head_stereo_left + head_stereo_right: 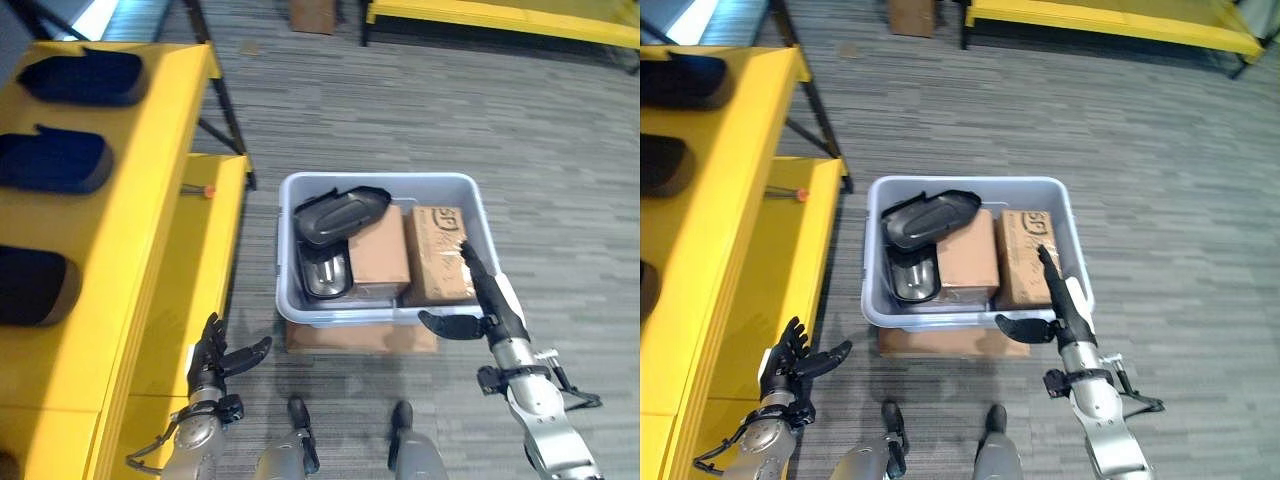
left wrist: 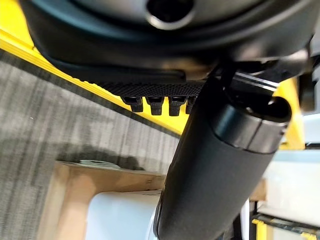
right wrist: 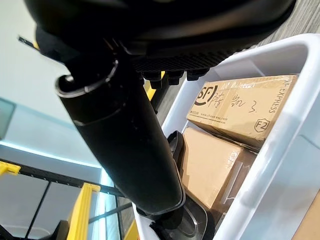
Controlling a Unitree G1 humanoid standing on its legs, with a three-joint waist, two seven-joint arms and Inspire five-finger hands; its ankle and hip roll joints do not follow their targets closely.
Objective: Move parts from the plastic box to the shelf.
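Dark parts [image 1: 62, 162] already lie on the yellow shelf [image 1: 160, 190], while the plastic box [image 1: 385, 185] holds more parts [image 1: 340, 215], and both the left hand [image 1: 212, 358] and the right hand [image 1: 490, 300] are empty with fingers spread.

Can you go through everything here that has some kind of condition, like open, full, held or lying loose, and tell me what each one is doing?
plastic box: lidless, on a cardboard box, holding parts and boxes.
black part: loose, on top of the pile in the box.
cardboard boxes: closed, side by side in the box.
shelf: dark parts already on its top level.
left hand: open, holding nothing, beside the shelf.
right hand: open, fingers straight, over the box's right rim.
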